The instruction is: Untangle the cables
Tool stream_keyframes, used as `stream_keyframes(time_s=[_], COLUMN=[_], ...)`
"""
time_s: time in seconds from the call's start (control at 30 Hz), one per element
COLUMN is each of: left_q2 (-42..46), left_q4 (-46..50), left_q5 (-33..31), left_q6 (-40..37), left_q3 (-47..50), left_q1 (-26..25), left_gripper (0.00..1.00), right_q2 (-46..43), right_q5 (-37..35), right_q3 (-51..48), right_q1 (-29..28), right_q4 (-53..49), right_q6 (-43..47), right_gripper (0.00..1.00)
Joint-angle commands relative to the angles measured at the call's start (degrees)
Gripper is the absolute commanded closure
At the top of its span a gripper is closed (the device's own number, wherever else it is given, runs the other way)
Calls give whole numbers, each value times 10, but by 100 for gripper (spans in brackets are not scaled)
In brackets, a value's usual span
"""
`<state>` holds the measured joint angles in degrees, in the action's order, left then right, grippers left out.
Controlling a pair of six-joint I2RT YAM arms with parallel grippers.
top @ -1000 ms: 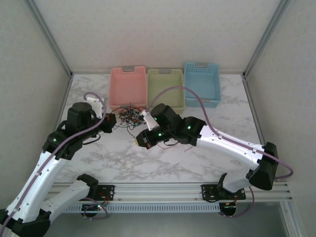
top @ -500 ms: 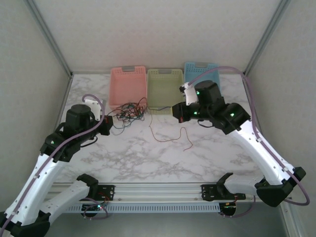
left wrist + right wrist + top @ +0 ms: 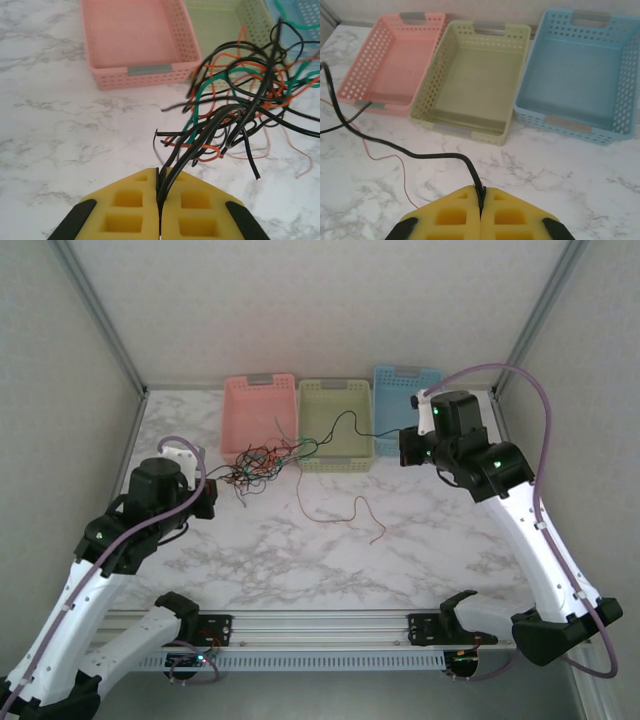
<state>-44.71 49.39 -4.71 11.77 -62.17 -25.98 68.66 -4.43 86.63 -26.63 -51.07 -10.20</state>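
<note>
Moved: right gripper [image 3: 405, 448] is now hovering out at 2 o'clock, just in front of the blue basket [image 3: 408, 390], having swung away from the table's middle within the last second and drawing a black strand [image 3: 350, 424] out with it.
Cables [image 3: 262, 462]: red, green and black wires are hanging in one knotted clump at about 10 o'clock, just in front of the pink basket [image 3: 258, 412].
Black strand: it is stretching from the clump across the green basket's [image 3: 335, 398] front to the right gripper.
Red strand [image 3: 345, 512]: it is lying loose on the marble table [image 3: 300, 570] near the centre, one end still running into the clump.
Left gripper [image 3: 210, 495]: at 9 o'clock, its yellow pads are pinching tight on several black wires of the clump.
Right gripper: its pads are clamping tight on the black strand's end.
Baskets: pink, green and blue are standing side by side at 12 o'clock.
</note>
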Motion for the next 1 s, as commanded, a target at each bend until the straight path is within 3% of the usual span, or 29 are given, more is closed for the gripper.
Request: stream_keyframes(time_s=[0.0,0.33,0.73,0.9,0.97], left_q2=[-11,3,23,27,26], left_q4=[50,65,73,62,62], left_q5=[-96,-153,-188,-161,-158], left_q6=[0,13,21,21,23], left_q3=[-16,0,6,13,15], left_q1=[5,6,7,7,7], left_gripper=[100,100,100,100,100], right_q2=[-17,-40,-61,-89,-89], right_q5=[-15,18,-90,117,156], right_q3=[-2,-33,-78,-102,-97], right_q1=[41,94,125,125,125], right_q4=[-2,-40,-85,-17,-13], right_q6=[1,-28,-30,-45,-58], right_gripper=[100,100,100,100,100])
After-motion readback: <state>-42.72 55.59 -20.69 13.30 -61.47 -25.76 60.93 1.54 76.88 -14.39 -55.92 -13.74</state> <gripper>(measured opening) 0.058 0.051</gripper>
